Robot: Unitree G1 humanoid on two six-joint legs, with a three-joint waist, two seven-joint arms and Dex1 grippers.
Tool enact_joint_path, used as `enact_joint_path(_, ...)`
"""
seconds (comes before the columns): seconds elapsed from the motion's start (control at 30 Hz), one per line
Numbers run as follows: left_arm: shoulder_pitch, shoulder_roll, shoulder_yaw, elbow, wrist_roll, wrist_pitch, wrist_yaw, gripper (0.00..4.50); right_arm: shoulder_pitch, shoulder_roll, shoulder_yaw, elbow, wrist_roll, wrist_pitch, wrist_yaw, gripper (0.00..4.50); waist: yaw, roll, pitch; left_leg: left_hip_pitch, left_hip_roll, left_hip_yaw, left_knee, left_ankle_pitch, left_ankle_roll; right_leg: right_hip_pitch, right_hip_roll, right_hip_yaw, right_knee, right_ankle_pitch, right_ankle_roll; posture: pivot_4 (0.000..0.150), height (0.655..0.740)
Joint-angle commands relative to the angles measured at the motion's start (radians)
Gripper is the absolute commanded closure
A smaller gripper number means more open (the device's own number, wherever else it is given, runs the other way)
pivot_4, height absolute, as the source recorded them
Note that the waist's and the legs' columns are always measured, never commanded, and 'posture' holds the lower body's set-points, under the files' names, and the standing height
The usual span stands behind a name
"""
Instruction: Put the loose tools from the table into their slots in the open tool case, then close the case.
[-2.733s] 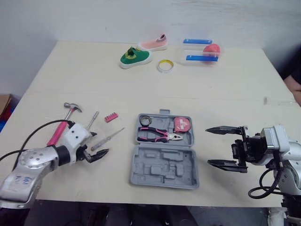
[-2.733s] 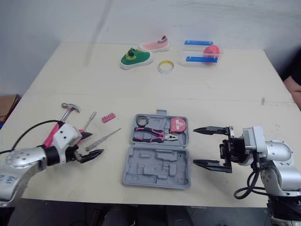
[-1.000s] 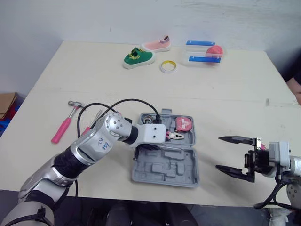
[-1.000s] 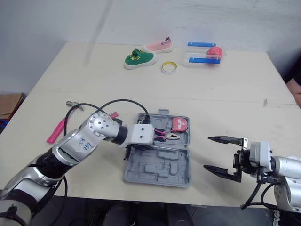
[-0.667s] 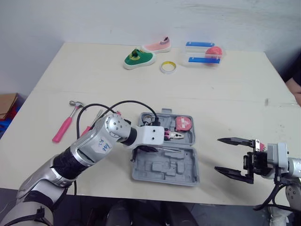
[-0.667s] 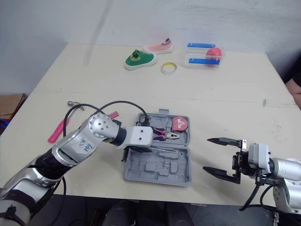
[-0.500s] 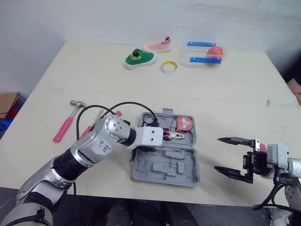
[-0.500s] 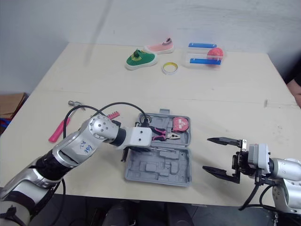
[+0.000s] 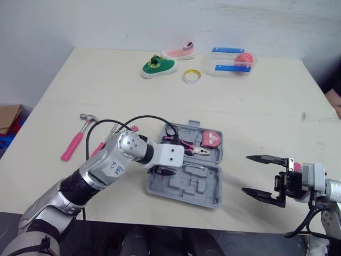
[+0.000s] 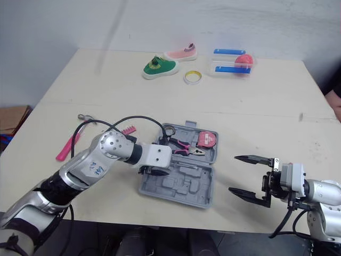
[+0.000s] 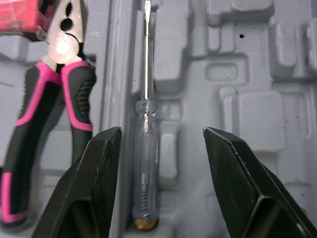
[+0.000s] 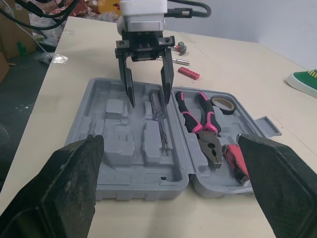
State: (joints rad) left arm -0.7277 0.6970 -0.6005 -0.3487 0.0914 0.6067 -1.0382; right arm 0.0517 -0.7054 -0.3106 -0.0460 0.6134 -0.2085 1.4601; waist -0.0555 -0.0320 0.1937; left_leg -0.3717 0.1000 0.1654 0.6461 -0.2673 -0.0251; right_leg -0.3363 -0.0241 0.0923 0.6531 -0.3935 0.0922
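Observation:
The grey tool case (image 9: pixel 208 189) lies open in the middle of the table. It holds pink-handled pliers (image 9: pixel 189 146), a red tape measure (image 9: pixel 212 138) and a black tape roll (image 12: pixel 224 103). A clear-handled screwdriver (image 11: pixel 145 163) lies in the case beside the pliers. My left gripper (image 9: pixel 161 172) hovers open just above it, one finger on each side. On the table to the left lie a pink-handled hammer (image 9: pixel 74 143), a silver tool (image 9: pixel 110 132) and a pink bit strip (image 9: pixel 133 128). My right gripper (image 9: pixel 261 176) stands open right of the case.
A green shoe (image 9: pixel 158 65), a pink shoe (image 9: pixel 178 52), a yellow tape ring (image 9: pixel 190 76) and a clear box with blue lids (image 9: pixel 232 60) sit along the far edge. My left arm's black cable (image 9: pixel 133 118) loops above the table beside the case.
My left arm swung from the table's left, where it was open around the screwdriver, to the case; the screwdriver now lies in the case. The case has turned slightly. The right gripper stayed open.

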Motion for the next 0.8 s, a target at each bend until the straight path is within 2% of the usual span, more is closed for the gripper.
enact_joint_path(0.03,0.015,0.030,0.048,-0.069,0.006,-0.025,-0.016,2.10,-0.004,-0.011,0.000,-0.008,0.015,0.006,0.012,0.00,0.000,0.000,0.000,0.000,0.000,0.000,0.000,0.000,0.000,0.000,0.000,0.000,0.000,0.000,0.000,0.150,0.7400)
enact_joint_path(0.13,0.050,-0.001,0.111,-0.045,-0.034,-0.100,0.020,2.10,-0.015,-0.011,0.001,-0.003,0.014,0.012,0.015,0.00,0.002,0.000,0.000,0.000,0.000,0.000,0.000,0.000,0.000,0.000,0.000,-0.001,0.000,0.000,0.000,0.150,0.7400)
enact_joint_path(0.27,0.136,-0.136,0.249,0.022,-0.167,-0.246,0.080,3.33,-0.025,-0.011,0.003,0.006,0.013,0.014,0.019,0.00,0.002,0.000,0.000,0.000,-0.001,0.000,0.001,0.000,0.002,0.001,-0.002,-0.001,0.000,0.000,0.001,0.150,0.7400)
enact_joint_path(0.3,0.159,-0.152,0.256,0.047,-0.172,-0.272,0.083,3.90,-0.027,-0.012,0.004,0.007,0.012,0.014,0.019,0.00,0.002,0.000,0.000,0.000,-0.001,0.000,0.002,0.000,0.002,0.001,-0.002,-0.001,0.000,0.000,0.001,0.150,0.7400)
enact_joint_path(0.37,0.188,-0.170,0.255,0.078,-0.170,-0.323,0.085,4.43,-0.027,-0.012,0.006,0.006,0.011,0.014,0.016,0.00,0.000,0.000,0.000,0.000,-0.001,-0.001,0.001,0.000,0.002,0.001,-0.002,-0.001,0.000,0.000,0.001,0.150,0.7400)
enact_joint_path(0.5,0.219,-0.211,0.255,0.095,-0.174,-0.260,0.123,4.43,-0.025,-0.014,0.002,0.004,0.012,0.015,0.009,0.00,0.000,0.000,0.000,0.000,-0.001,-0.001,0.001,0.000,0.001,0.001,-0.001,-0.001,0.000,0.000,0.001,0.150,0.7400)
enact_joint_path(0.67,0.257,-0.207,0.202,0.168,-0.082,-0.338,0.156,4.43,0.001,-0.016,-0.005,-0.012,0.014,0.019,0.003,0.00,0.000,0.000,0.000,0.000,-0.001,-0.001,0.001,0.000,0.002,0.001,-0.002,-0.001,0.000,0.000,0.001,0.150,0.7400)
enact_joint_path(0.8,0.272,-0.244,0.202,0.197,-0.047,-0.349,0.213,4.43,0.015,-0.021,-0.010,-0.030,0.026,0.039,-0.008,0.00,0.000,0.000,0.000,0.000,-0.001,-0.001,0.001,0.000,0.002,0.001,-0.002,-0.001,-0.001,0.000,0.001,0.150,0.7400)
